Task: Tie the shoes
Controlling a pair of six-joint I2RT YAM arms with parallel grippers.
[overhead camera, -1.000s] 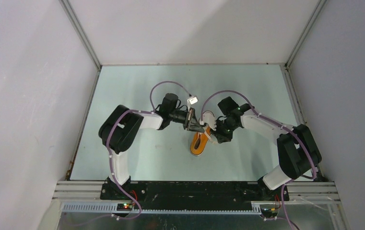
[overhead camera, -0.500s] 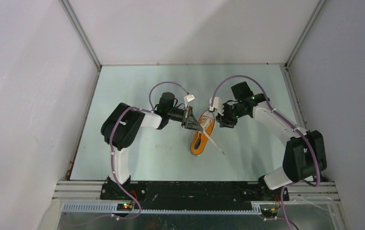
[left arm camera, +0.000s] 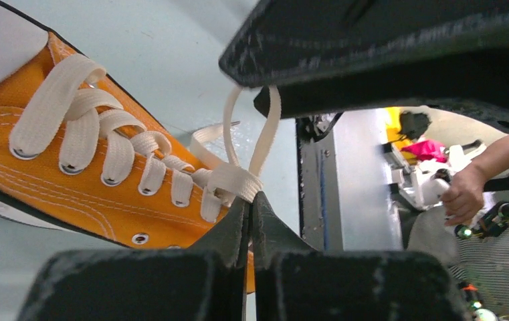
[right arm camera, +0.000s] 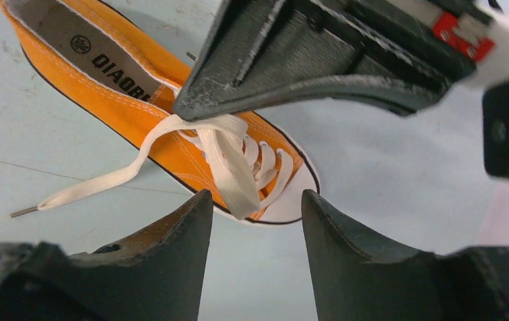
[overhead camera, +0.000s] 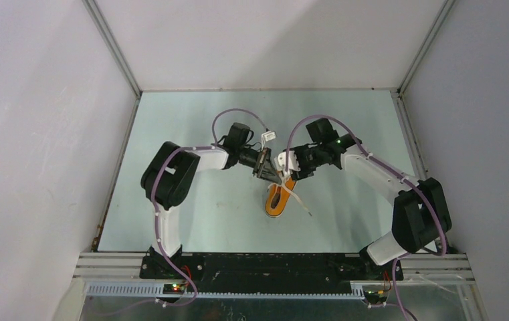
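The orange shoe (overhead camera: 276, 202) with its white toe cap lies in the middle of the table, between both arms. My left gripper (left arm camera: 250, 199) is shut on a white lace (left arm camera: 238, 179) at the top eyelets, and a loop of that lace rises from the pinch. In the top view the left gripper (overhead camera: 273, 175) sits at the left side of the shoe's middle. My right gripper (right arm camera: 257, 200) stands open just above the shoe (right arm camera: 124, 114), with a folded length of lace (right arm camera: 233, 170) hanging in front of its fingers but not gripped. One loose lace end (right arm camera: 84, 190) trails over the table.
White walls enclose the pale green table (overhead camera: 191, 214) on three sides. A metal rail (overhead camera: 271, 289) runs along the near edge behind the arm bases. A person's hand (left arm camera: 465, 194) shows beyond the table's edge in the left wrist view.
My right gripper opened and let go of the lace, moved a little way to the right, then came back over the shoe. A lace end now trails right of the shoe. The left gripper stayed shut.
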